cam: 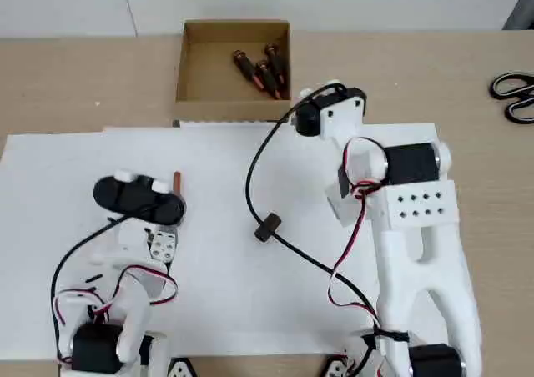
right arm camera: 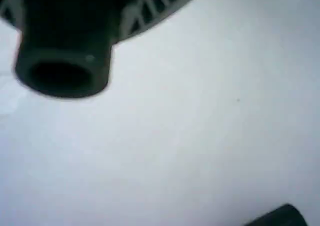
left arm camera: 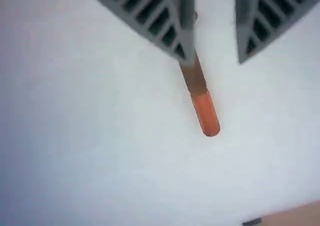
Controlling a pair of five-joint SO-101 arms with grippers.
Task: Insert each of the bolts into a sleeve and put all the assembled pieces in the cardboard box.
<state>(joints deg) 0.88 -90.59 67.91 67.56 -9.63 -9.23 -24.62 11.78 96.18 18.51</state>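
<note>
The brown cardboard box [cam: 180,64], upper centre of the tabletop [cam: 67,77], already holds assembled pieces [cam: 260,67]. Beside it, the right gripper [cam: 313,112] has its fingers closed on a black cylindrical sleeve [right arm camera: 62,71], whose open end is likely turned out to receive a bolt. The left gripper [left arm camera: 212,51], at lower left, has its fingers parted around a copper bolt with an orange tip [left arm camera: 202,103].

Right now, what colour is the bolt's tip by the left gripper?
Orange-red on the bolt; clearest in the left wrist view.

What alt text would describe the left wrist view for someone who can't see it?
A slim bolt with an orange tip juts out past one grey ribbed finger of the left gripper, jaws apart, above white paper.
</note>
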